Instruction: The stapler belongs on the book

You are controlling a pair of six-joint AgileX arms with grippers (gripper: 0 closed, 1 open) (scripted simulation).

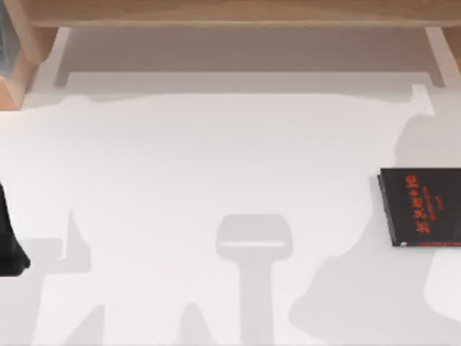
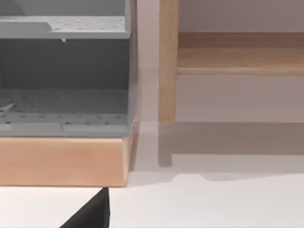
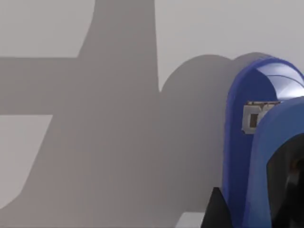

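Progress: stapler [image 3: 247, 142] not yet on book [image 1: 421, 207]; cover bare in the top view, so placing judged as left to do.
Stapler place: right up against the right end effector's wrist camera, looming large, with pale desk [image 3: 118, 142] and shadow behind; whether lifted or resting on the desk cannot be told.
Stapler look: bright blue, glossy, rounded nose, small grey metal part set into the front under the upper shell.
Right end effector: dark parts [image 3: 216, 211] at the edge of the wrist view beside the stapler; probably gripping it, judging by closeness, yet finger state cannot be told.
Book place: flat on the desk at the top view's right edge, partly cut off by the frame.
Book look: thin, black cover with red characters, dark spine with red lettering along the near side.
Left arm: parked at the top view's left edge, dark shape [image 1: 10, 245]; facing a grey rack [image 2: 64, 71] on a wooden base.
Left to do: carry stapler over the cover, lower, release.
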